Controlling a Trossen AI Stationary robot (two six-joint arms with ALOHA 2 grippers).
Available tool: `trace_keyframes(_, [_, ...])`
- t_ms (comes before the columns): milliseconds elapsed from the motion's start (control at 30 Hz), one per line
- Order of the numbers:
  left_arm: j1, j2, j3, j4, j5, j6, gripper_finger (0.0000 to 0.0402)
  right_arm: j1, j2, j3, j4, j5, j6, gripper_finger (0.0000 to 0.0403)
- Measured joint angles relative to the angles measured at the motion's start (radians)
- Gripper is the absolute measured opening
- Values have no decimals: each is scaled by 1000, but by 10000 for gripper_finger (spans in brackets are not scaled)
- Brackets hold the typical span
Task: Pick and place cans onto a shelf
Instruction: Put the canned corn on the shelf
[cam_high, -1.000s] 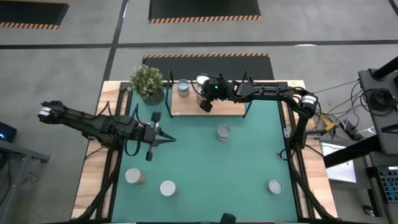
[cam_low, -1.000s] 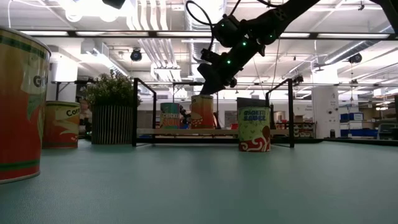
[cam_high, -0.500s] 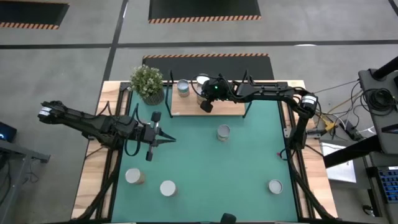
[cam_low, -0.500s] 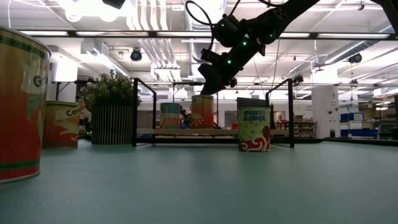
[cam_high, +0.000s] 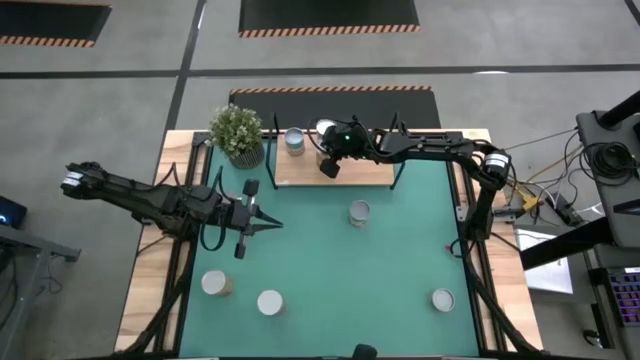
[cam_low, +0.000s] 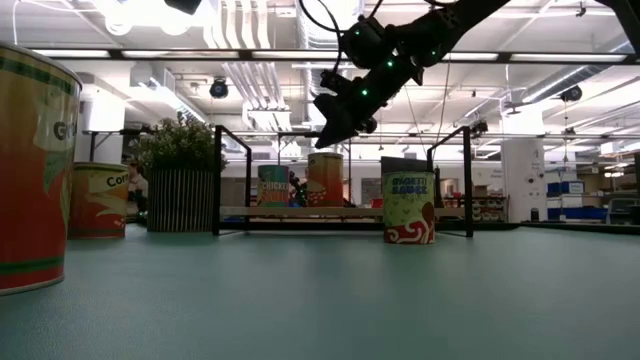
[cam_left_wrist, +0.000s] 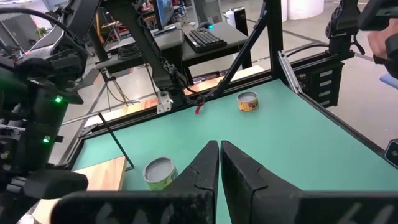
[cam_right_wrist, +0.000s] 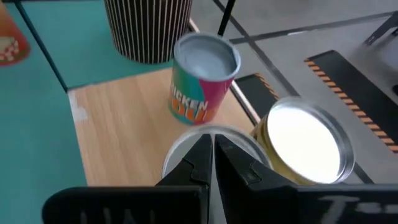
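Observation:
My right gripper (cam_low: 322, 140) is shut and hovers just above a tan-orange can (cam_low: 326, 180) that stands upright on its base on the wooden shelf (cam_high: 362, 176). The same can's silver top (cam_right_wrist: 186, 152) shows under the fingers in the right wrist view. A blue "chicken" can (cam_right_wrist: 202, 81) and a yellow-walled can (cam_right_wrist: 305, 146) stand on the shelf beside it. A green can (cam_high: 359, 212) stands on the mat in front of the shelf. My left gripper (cam_left_wrist: 219, 163) is shut and empty over the mat's left middle (cam_high: 250, 215).
Three more cans stand on the green mat near its near edge (cam_high: 213, 284) (cam_high: 269, 301) (cam_high: 442, 298). A potted plant (cam_high: 237, 135) stands at the shelf's left end. Black frame posts (cam_low: 217, 180) (cam_low: 467, 180) rise at the shelf's ends.
My right gripper has gone up a little from the top of the tan-orange can. The can has stayed upright on the shelf.

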Motion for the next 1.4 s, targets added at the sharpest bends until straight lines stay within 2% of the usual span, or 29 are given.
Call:
trace_keyframes(333, [0,0,0,0,0,0,0,51,-1,25,-1,-2,-12,9])
trace_keyframes(800, [0,0,0,-4,0,0,0,57,2,25,-99,11,-18,9])
trace_keyframes(1000, [0,0,0,-24,0,0,0,97,-80,28,-196,11,-15,9])
trace_keyframes(1200, [0,0,0,-24,-64,0,0,190,-197,-71,-216,29,30,9])
trace_keyframes(1400, [0,7,0,-22,-124,-9,0,323,-303,-264,-31,76,46,9])
